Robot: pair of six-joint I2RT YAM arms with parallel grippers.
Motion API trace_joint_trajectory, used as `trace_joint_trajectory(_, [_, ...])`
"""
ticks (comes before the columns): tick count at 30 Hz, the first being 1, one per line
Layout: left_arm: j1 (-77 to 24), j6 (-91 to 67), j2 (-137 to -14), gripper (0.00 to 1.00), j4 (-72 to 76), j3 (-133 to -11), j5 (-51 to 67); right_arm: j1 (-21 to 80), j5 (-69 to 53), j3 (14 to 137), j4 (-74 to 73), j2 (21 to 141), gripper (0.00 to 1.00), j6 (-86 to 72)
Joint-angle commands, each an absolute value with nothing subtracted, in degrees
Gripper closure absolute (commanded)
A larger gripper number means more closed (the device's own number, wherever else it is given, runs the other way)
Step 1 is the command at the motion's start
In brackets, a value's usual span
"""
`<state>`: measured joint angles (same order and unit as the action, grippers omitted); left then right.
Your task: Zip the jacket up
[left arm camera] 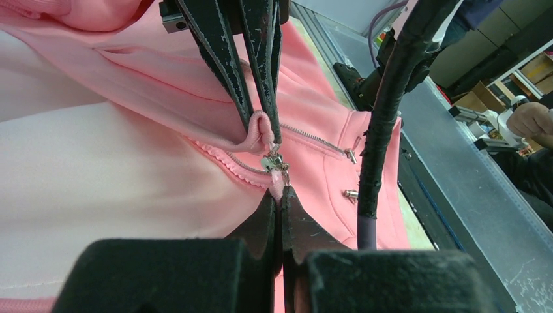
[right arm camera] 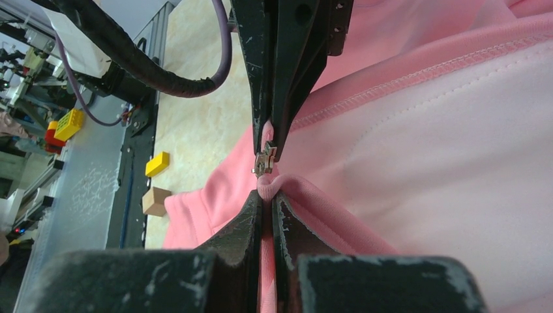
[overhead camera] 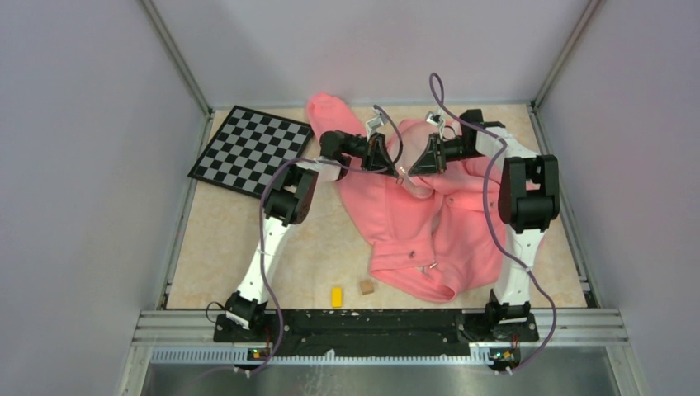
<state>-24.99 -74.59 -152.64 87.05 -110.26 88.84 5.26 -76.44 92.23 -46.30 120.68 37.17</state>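
The salmon-pink jacket (overhead camera: pixel 429 223) lies crumpled across the middle of the table, with its paler lining showing in both wrist views. My two grippers meet tip to tip over its far part. My left gripper (overhead camera: pixel 393 169) (left arm camera: pixel 282 193) is shut on a small pink tab of zipper tape just below the metal zipper slider (left arm camera: pixel 275 163). My right gripper (overhead camera: pixel 412 171) (right arm camera: pixel 267 193) is shut on a folded edge of the jacket (right arm camera: pixel 277 184) right beside the slider (right arm camera: pixel 264 160). A stretch of zipper teeth (left arm camera: pixel 313 138) runs off to the right.
A checkerboard (overhead camera: pixel 252 148) lies at the far left of the table. A yellow block (overhead camera: pixel 337 296) and a wooden cube (overhead camera: pixel 366 287) sit near the front edge, left of the jacket's near end. Grey walls enclose the table.
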Motion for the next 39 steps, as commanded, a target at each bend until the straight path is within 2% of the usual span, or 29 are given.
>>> trace_joint_trajectory(1, [-24.8,-73.0,-152.6,1.00,97.9,-112.2,88.2,6.3,-79.5,93.8,-46.3,117.7,1.00,39.2])
trace_joint_trajectory(39, [-28.3,-75.2,-154.1,1.00,96.1,-114.0,91.0,7.0,-80.4,93.2,-42.8,116.9,1.00,36.2])
